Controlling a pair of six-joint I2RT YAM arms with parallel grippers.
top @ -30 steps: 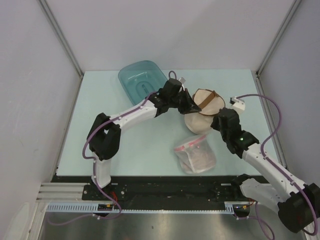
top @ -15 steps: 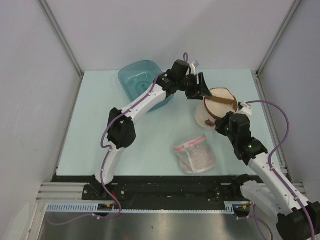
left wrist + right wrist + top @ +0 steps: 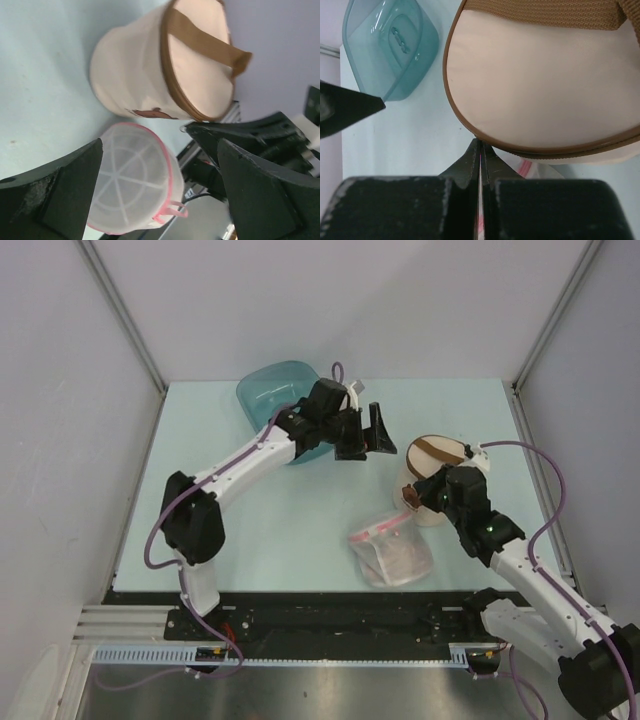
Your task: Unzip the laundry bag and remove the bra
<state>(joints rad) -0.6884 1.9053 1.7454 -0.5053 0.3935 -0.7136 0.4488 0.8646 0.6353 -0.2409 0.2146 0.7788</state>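
Left fingers (image 3: 50, 200) apart, right fingers (image 3: 462, 170) together, wrist view shows them at laundry bag (image 3: 535, 85)

The left gripper (image 3: 383, 432) is hanging with its jaws spread wide, just clear of the laundry bag (image 3: 437, 458), and a narrow gap is showing between them. The right gripper (image 3: 413, 498), jaws pressed together, is sitting against the laundry bag's near left rim and blocking that side. The pouch (image 3: 392, 548) is lying just in front of it, crowding the near approach. The tub (image 3: 275, 398) is taking up the far left, with the left arm stretching across its edge. The surface (image 3: 200, 490) is lying open across its left half and behind the laundry bag.
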